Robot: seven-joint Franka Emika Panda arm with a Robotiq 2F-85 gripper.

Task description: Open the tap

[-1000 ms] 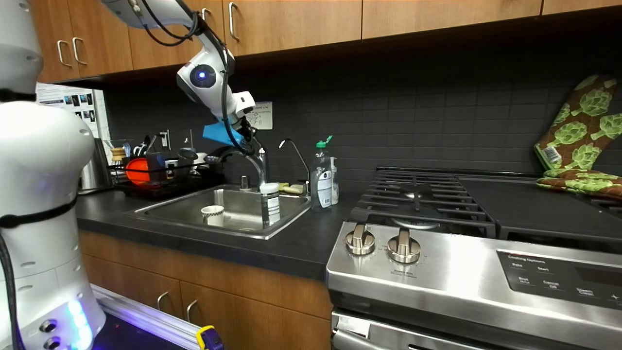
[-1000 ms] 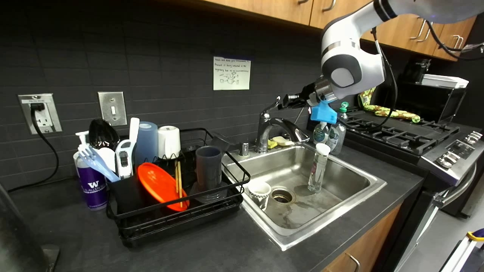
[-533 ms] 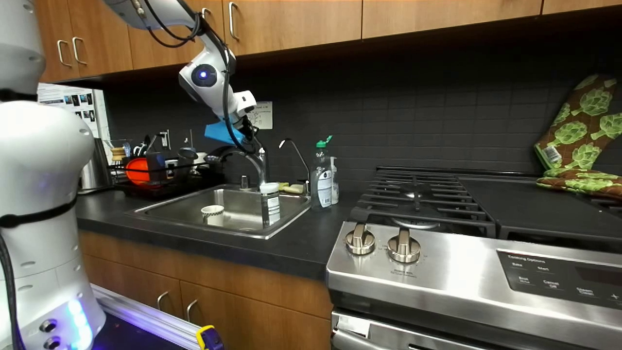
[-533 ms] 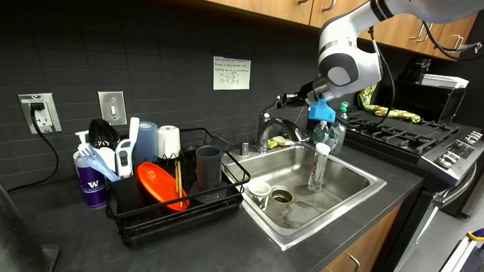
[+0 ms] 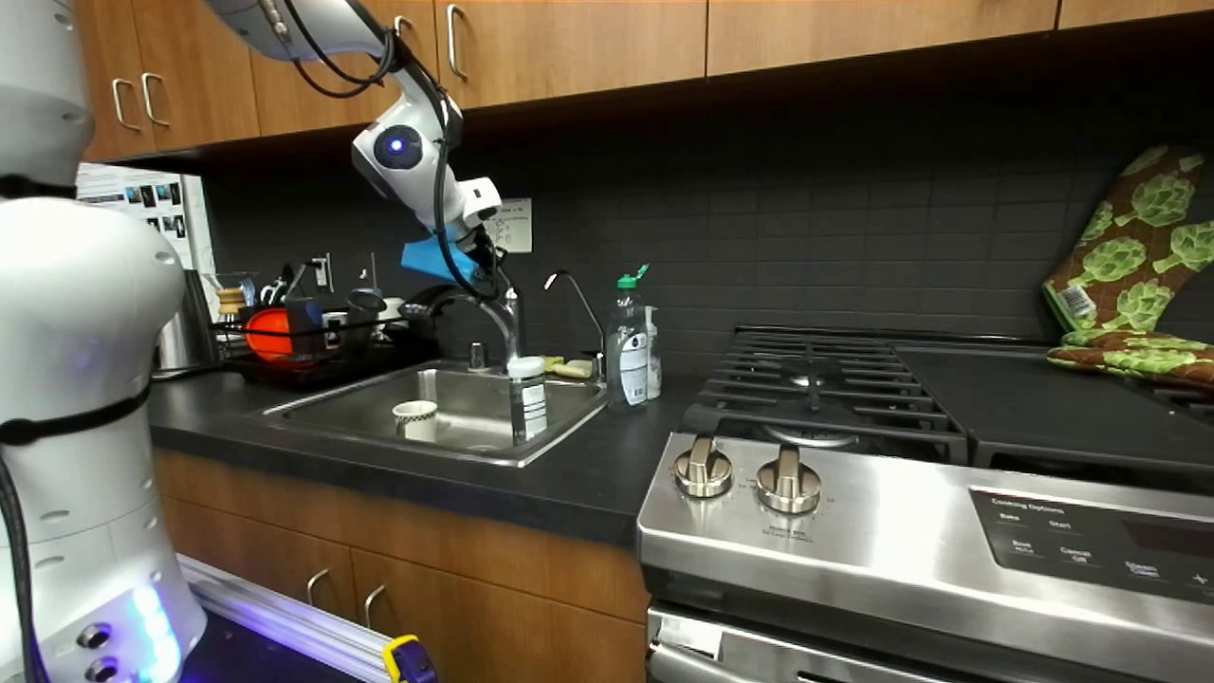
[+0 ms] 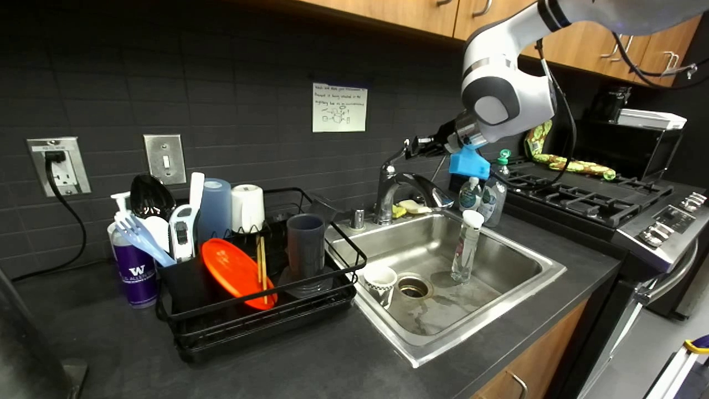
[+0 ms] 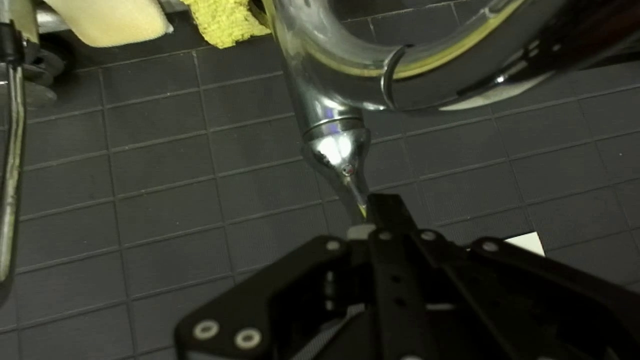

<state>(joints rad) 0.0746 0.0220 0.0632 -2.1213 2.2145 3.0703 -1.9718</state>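
A large chrome tap [image 6: 386,191] with an arched spout and a top lever [image 6: 394,159] stands behind the sink; its body also shows in the wrist view [image 7: 327,115]. A slim gooseneck tap [image 5: 586,308] stands to its right, its thin pipe at the left edge of the wrist view [image 7: 14,165]. My gripper [image 7: 371,222] is shut, its fingertips together at the end of the large tap's lever. The lever's end is hidden behind the fingertips, so I cannot tell whether it is pinched. In an exterior view the gripper [image 6: 414,147] meets the lever's tip from the stove side.
The steel sink [image 6: 532,291] holds a white cup [image 6: 380,281] and an upright clear bottle with a white cap [image 6: 466,249]. Soap bottles [image 5: 629,351] stand right of the sink. A black dish rack [image 6: 266,321] stands on its left. Upper cabinets [image 5: 569,47] overhang the arm.
The arm's wrist has shifted slightly, apparently toward the back wall, while the fingertips stay at the large tap's lever. Any motion of the lever is too small to tell.
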